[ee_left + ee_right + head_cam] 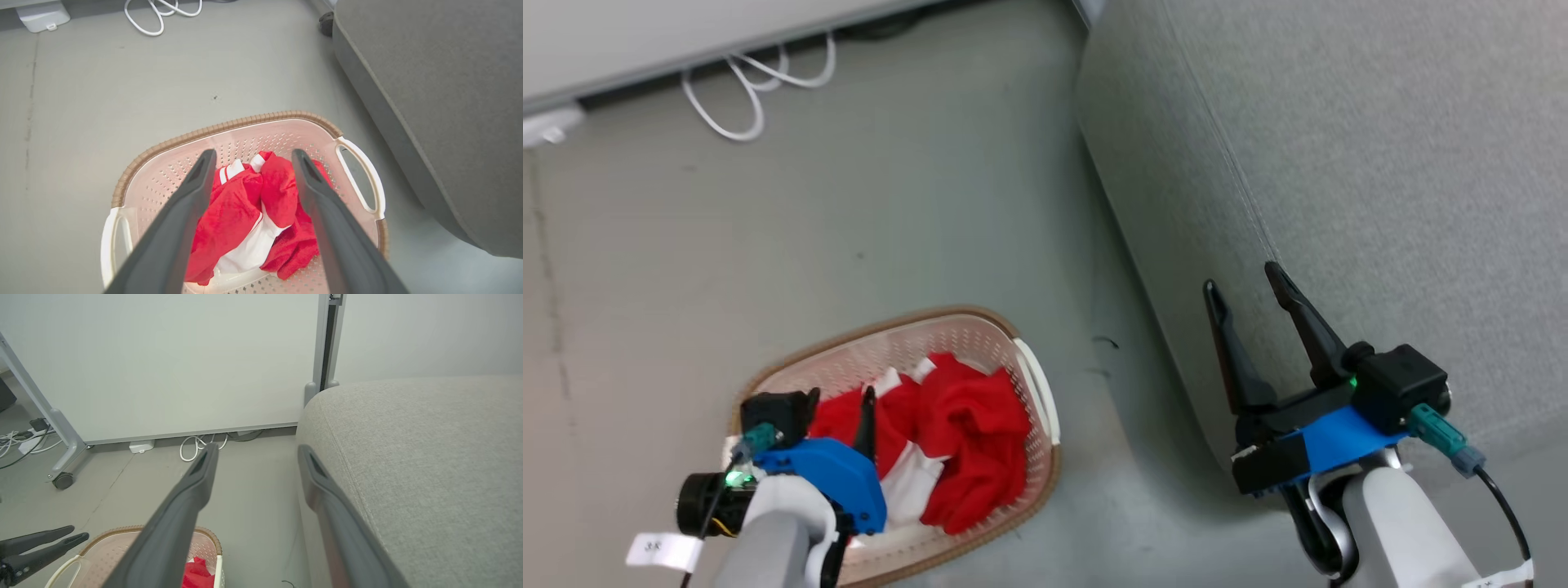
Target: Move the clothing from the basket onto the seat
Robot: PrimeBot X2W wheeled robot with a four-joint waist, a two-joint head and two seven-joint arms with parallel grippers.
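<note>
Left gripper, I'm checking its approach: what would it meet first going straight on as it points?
Probably the red and white clothing in the basket; the open left gripper points at it, depth unclear.

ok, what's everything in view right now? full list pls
floor: 1, grey, under everything
basket: 1, cream with brown rim, on floor left of seat
clothes: 1 heap, red and white, in basket
seat: 1, grey fabric, right of basket
cable: 1 loop, white, on floor by panel
box: 1, white, on floor near cable
panel: 1, white with grey wheeled frame, beyond cable
left jaws: 1 pair, dark fingers, open, over clothes
right jaws: 1 pair, dark fingers, open, at seat's edge
</note>
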